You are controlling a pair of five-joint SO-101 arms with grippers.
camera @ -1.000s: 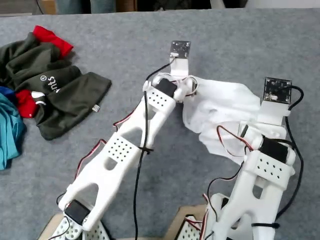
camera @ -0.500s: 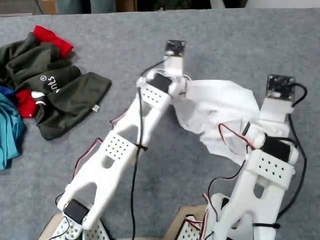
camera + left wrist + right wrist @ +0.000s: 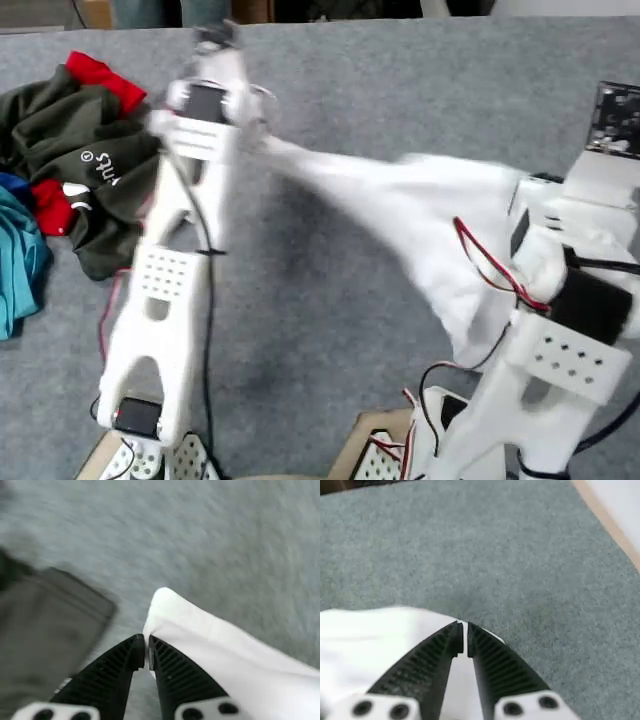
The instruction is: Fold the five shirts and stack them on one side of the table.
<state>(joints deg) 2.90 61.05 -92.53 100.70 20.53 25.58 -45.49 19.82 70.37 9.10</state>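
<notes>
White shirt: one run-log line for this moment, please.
white shirt: stretched between both grippers, unfolded | left gripper: shut on its corner | right gripper: shut on its edge | other shirts: heaped beside left arm

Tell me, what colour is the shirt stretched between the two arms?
Plain white shirt, clearest in the high view.

Left end effector point(image 3: 146, 652): base cut off by picture edge; smeared in high view, fingers not separable. Right end effector point(image 3: 462, 637): base cut off; in high view lost against white shirt point(image 3: 400, 200). White shirt: blurred along span, lower part hidden behind right arm point(image 3: 545, 360). Teal shirt point(image 3: 15, 260) cut by left edge. Red shirt point(image 3: 100, 78) mostly under dark shirt point(image 3: 120, 190). Dark shirt blurred in left wrist view, with tabletop point(image 3: 225, 535).
</notes>
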